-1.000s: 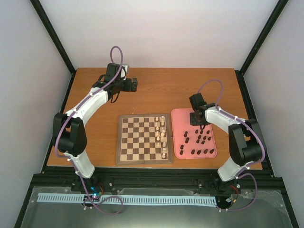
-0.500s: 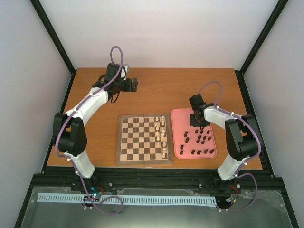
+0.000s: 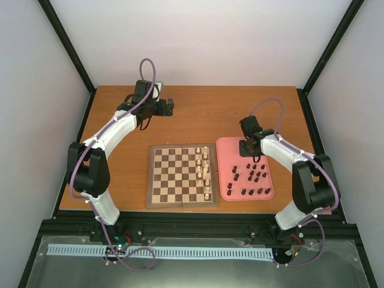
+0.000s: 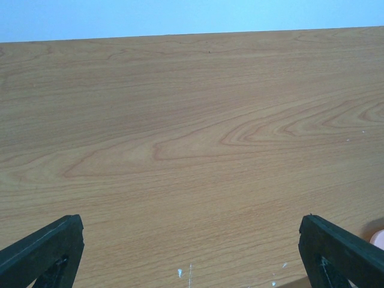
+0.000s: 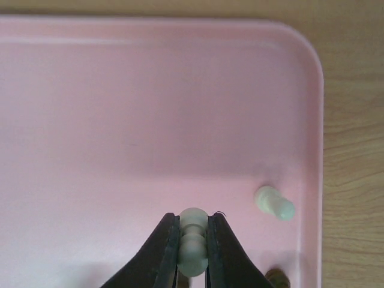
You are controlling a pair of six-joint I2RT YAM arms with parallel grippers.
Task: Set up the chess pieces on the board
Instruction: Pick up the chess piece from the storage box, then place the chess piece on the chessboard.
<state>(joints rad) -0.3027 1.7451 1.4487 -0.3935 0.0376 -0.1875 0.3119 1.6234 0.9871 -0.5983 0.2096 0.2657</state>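
Note:
The wooden chessboard (image 3: pixel 174 177) lies at the table's middle with several cream chess pieces (image 3: pixel 204 171) in its two right columns. Several dark pieces (image 3: pixel 255 176) stand on the pink tray (image 3: pixel 227 147) to its right. My right gripper (image 3: pixel 246 149) hangs over the tray's far part. In the right wrist view it (image 5: pixel 193 225) is shut on a cream pawn (image 5: pixel 193 240) above the tray floor (image 5: pixel 120 90). Another cream pawn (image 5: pixel 274 203) lies on the tray to the right. My left gripper (image 3: pixel 170 107) is open and empty over bare table, its fingers (image 4: pixel 48 252) wide apart.
The tray's rounded far right corner (image 5: pixel 312 48) is close to the held pawn, with wooden table beyond it. A dark piece (image 5: pixel 276 279) shows at the bottom edge of the right wrist view. The board's left columns hold no pieces.
The right arm's elbow has swung outward to the right while its gripper stayed over the tray's far part. The left arm has not moved.

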